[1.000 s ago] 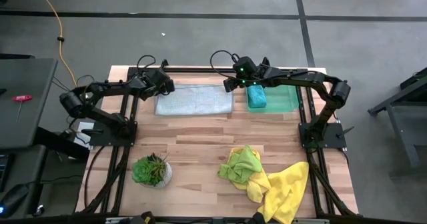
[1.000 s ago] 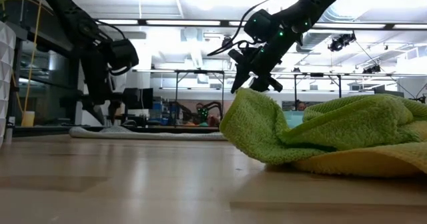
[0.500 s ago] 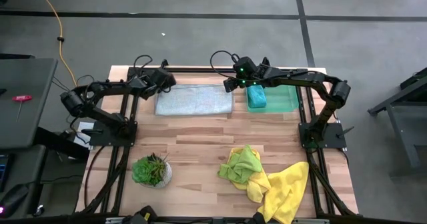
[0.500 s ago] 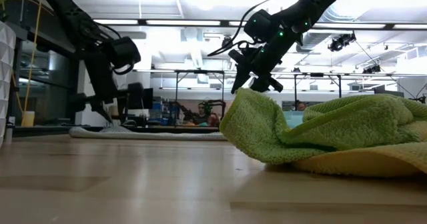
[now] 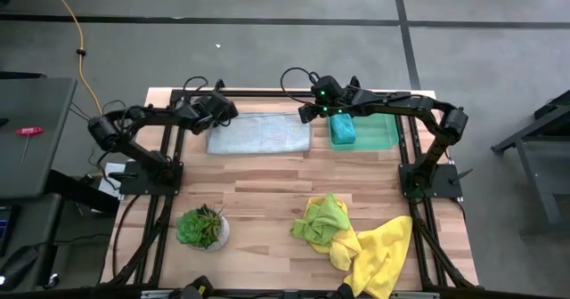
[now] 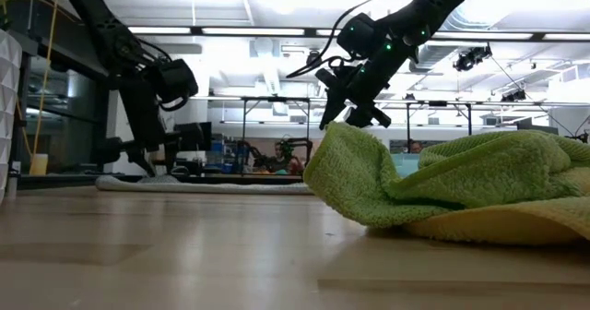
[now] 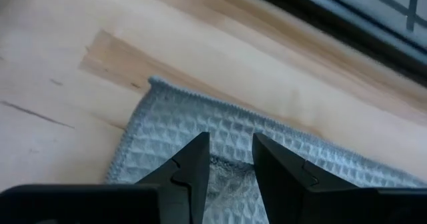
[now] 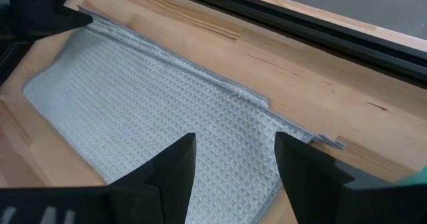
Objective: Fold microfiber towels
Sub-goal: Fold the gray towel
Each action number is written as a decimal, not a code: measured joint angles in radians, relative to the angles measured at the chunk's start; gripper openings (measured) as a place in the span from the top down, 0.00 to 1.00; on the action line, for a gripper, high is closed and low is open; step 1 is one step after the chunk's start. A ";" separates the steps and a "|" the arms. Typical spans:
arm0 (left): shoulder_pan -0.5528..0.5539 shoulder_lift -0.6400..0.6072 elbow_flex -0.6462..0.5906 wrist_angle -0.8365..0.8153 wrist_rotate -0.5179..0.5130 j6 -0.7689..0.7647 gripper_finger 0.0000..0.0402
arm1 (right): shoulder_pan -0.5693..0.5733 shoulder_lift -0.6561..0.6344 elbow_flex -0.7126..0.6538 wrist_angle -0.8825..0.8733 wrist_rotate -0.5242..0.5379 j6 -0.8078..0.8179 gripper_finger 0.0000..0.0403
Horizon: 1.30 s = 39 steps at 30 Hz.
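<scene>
Both arms are reaching over the table's far edge — the left gripper is hanging low, fingers slightly parted; the right gripper is hovering with fingers wide apart.

No readable text, labels, brands, numbers or signs in any view.

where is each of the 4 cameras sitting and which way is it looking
High: overhead, straight down; both arms, grey towel, table.
Low: table height, level across; lime towel close, arms behind.
Left wrist: past left gripper onto the grey towel's corner.
Right wrist: past right gripper, same towel.
All four share the grey towel.
</scene>
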 joint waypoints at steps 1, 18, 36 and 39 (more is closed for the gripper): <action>0.000 0.006 0.000 -0.001 0.009 -0.001 0.74 | 0.000 0.000 0.000 0.000 0.000 0.000 0.52; 0.000 0.012 0.000 -0.025 0.027 0.081 0.94 | 0.000 0.000 0.000 0.000 0.000 0.001 0.52; 0.000 -0.171 0.000 -0.155 -0.029 0.286 1.00 | 0.000 0.000 0.000 0.000 0.000 0.008 0.52; 0.000 -0.202 0.000 -0.195 -0.086 0.289 1.00 | 0.000 0.000 0.000 0.000 0.004 0.008 0.52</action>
